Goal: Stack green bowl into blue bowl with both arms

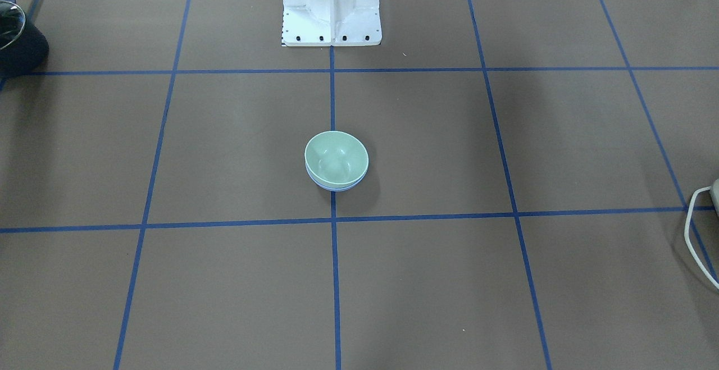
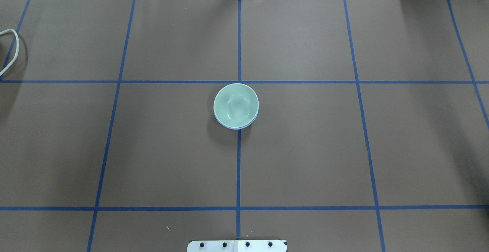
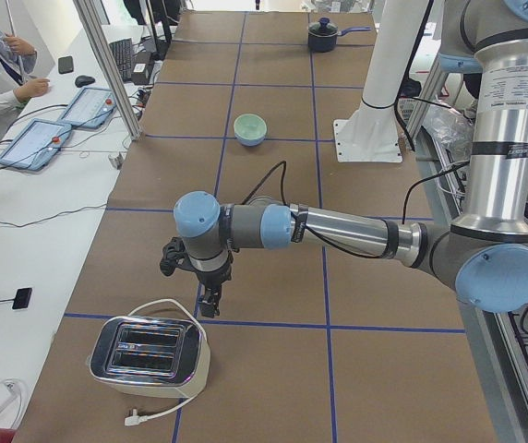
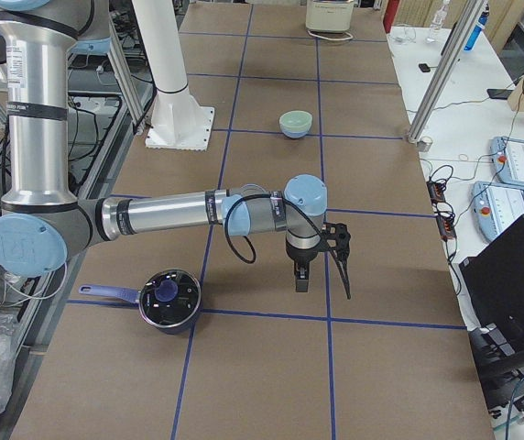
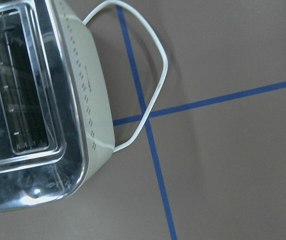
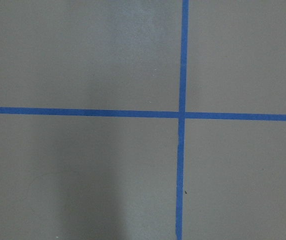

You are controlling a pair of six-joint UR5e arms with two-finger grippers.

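The green bowl (image 1: 336, 156) sits nested inside the blue bowl (image 1: 337, 187) at the table's middle, on the centre tape line. Only the blue bowl's rim shows below the green one, as in the overhead view, green bowl (image 2: 235, 104), blue bowl (image 2: 233, 127). Both arms are far from the bowls. The left gripper (image 3: 210, 305) hangs above the toaster (image 3: 149, 351) at the table's left end. The right gripper (image 4: 300, 282) hangs over bare table at the right end. Each shows only in a side view, so I cannot tell if it is open or shut.
The toaster (image 5: 28, 100) with its white cord (image 5: 155, 90) fills the left part of the left wrist view. A black pot (image 4: 169, 298) with a lid stands near the right arm. The white robot base (image 1: 331, 5) stands behind the bowls. Operators' tablets (image 3: 33, 143) lie on a side table.
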